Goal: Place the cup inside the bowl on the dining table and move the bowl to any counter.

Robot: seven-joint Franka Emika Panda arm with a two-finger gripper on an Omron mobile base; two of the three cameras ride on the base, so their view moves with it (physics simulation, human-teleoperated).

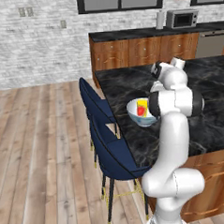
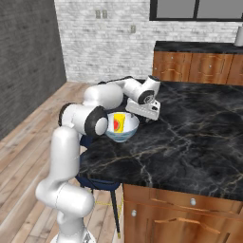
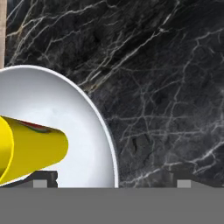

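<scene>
I am looking down from the end effector [image 3: 109, 181] at the bowl [image 3: 65, 113], which is sitting on the dining table [image 3: 166, 87] bench just below and to one side of it, near the bench's edge above the blue chairs [image 1: 103, 133]. The cup [image 3: 30, 151] is already inside the bowl, standing about upright on its base. The two fingertips are standing well apart at the bottom of the hand view, one over the bowl's inside and one over bare marble, so I am judging that they are straddling the rim with nothing between them yet. The bowl is looking like glazed ceramic: stiff, fairly heavy, slick and chippable, so I am planning a firm pinch on the rim wall. The light cup may be sliding about inside during the carry to the counter [image 1: 143, 48] beyond.
</scene>
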